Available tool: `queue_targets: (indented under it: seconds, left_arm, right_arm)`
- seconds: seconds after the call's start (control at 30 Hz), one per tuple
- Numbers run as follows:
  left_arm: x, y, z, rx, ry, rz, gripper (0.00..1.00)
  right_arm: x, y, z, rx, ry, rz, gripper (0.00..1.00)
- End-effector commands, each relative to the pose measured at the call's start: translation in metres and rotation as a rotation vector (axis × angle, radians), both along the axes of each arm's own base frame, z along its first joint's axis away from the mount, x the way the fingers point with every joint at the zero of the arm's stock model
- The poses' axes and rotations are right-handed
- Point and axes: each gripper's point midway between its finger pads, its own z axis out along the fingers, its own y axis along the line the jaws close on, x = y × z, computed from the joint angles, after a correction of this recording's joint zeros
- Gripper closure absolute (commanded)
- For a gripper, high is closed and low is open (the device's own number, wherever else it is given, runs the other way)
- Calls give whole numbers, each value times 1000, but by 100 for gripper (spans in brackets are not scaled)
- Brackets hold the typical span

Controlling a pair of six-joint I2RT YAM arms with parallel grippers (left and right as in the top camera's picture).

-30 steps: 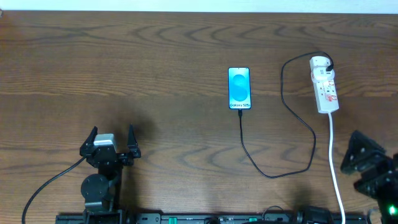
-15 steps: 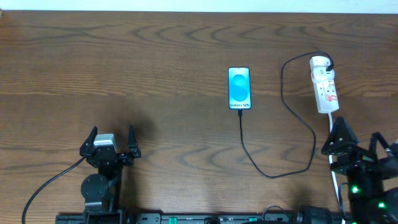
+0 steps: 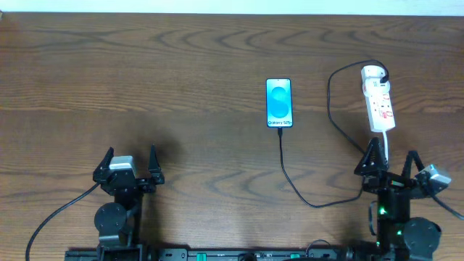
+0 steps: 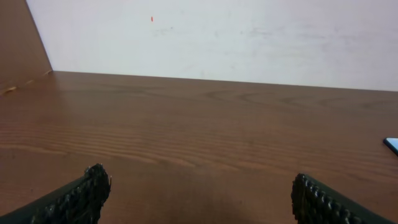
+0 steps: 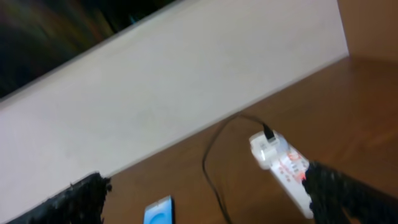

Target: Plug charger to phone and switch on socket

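Right gripper (image 3: 391, 154): fingers spread wide, holding nothing; it hovers at the near right of the table, just short of the power strip's near end.
Right gripper, wrist view (image 5: 208, 186): both dark fingertips sit at the lower corners with open air between them; the picture is blurred and tilted.
Left gripper (image 3: 130, 154): fingers spread wide and empty, at the near left, well apart from every task item.
Left gripper, wrist view (image 4: 202, 193): two ribbed black pads (image 4: 93, 190) at the bottom edge, with bare wood between them.
White cord (image 3: 386, 143): runs from the power strip's near end toward the right gripper and passes between its fingers in the overhead view.
Power strip (image 3: 379, 101): white with small red marks, lying lengthwise at the far right; also seen ahead of the right wrist camera (image 5: 283, 165). The switch position is too small to tell.
Charger cable (image 3: 281, 152): thin and black, plugged in at the strip's far end, looping left and down, then up to the phone's near edge, where its tip touches; whether it is seated cannot be told.
Phone (image 3: 279, 102): flat and screen up, lit cyan-blue, near the table's middle, left of the strip; its top shows in the right wrist view (image 5: 160, 213) and one corner in the left (image 4: 392, 144).
Table (image 3: 181, 72): dark wood grain.
Wall (image 4: 217, 37): pale, behind the far edge.
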Motion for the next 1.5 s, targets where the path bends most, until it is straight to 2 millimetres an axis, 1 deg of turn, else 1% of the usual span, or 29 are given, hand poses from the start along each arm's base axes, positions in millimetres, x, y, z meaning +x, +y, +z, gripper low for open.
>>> queue_targets:
  seconds: [0.0,0.17,0.27,0.5,0.57,0.7,0.77,0.8,0.87,0.93,1.47]
  left_arm:
    - [-1,-1,-15,13,45,-11,5]
    - [-1,-1,-15,13,44,-11,5]
    - [-1,-1,-15,13,44,-11,5]
    - [-1,-1,-15,13,44,-11,5]
    - [-1,-1,-15,13,44,-11,5]
    - [-1,-1,-15,13,44,-11,5]
    - [-1,-1,-15,13,44,-11,5]
    - [-1,-1,-15,13,44,-11,5]
    - [-1,-1,-15,13,44,-11,5]
    - [-1,-1,-15,13,44,-11,5]
    - [-1,-1,-15,13,44,-11,5]
  right_arm:
    - [6,1,-18,-7,-30,6,1]
    - [16,-1,-40,-13,-68,6,1]
    - [19,-1,-47,-15,-86,3,1]
    - [17,-12,-48,-11,-81,-60,1]
    - [17,-15,-51,-9,-68,-75,1]
    - [18,-15,-73,-28,23,-76,1]
    - [18,-14,-90,-78,105,-70,1]
    - [18,-12,-93,-115,122,-54,1]
    - [20,0,-94,-269,140,18,1]
    - [21,4,-94,-317,142,40,1]
    - [20,3,-94,-324,144,37,1]
